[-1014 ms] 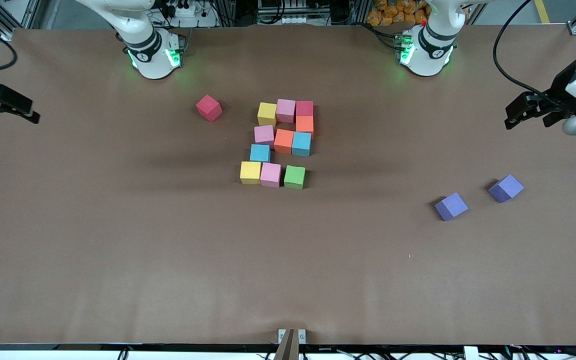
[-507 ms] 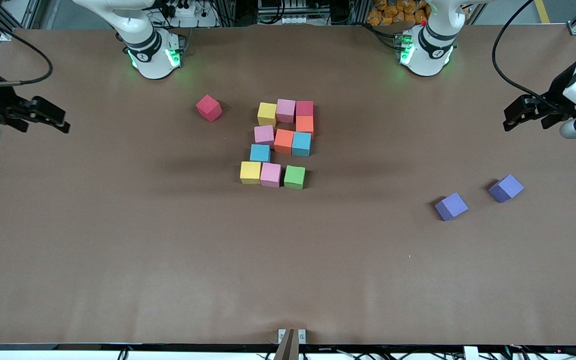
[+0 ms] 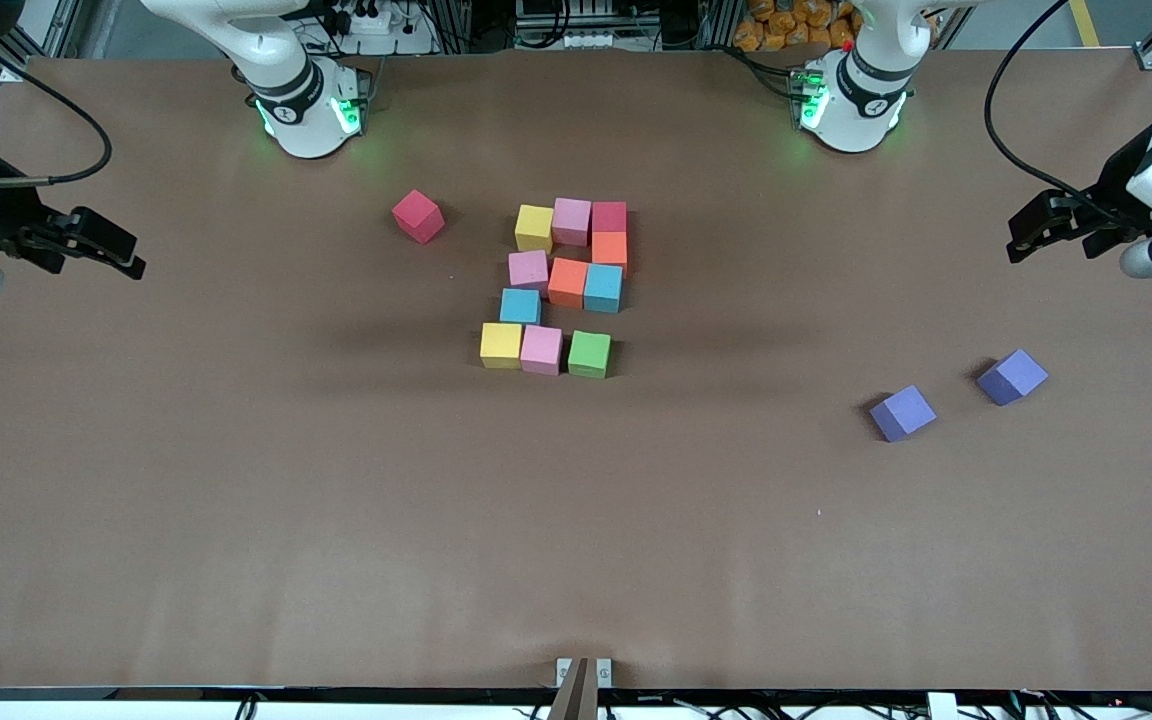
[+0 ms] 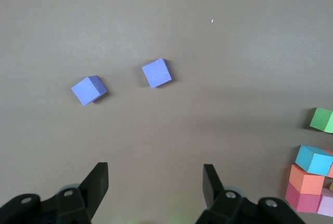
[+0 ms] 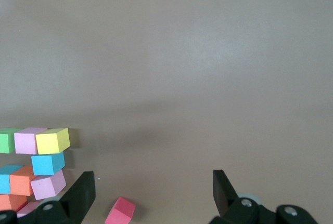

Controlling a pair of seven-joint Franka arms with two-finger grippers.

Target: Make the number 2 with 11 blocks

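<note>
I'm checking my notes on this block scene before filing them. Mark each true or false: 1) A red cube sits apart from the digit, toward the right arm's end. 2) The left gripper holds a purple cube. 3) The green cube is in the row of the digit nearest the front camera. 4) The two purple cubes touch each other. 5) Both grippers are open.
1) True: the lone red cube lies clear of the number 2, on the side toward the right arm's end.
2) False: the left gripper is open and holds nothing; both purple cubes lie on the table.
3) True: the green cube ends that nearest row.
4) False: bare table shows between them.
5) True: the right gripper is open too.
</note>
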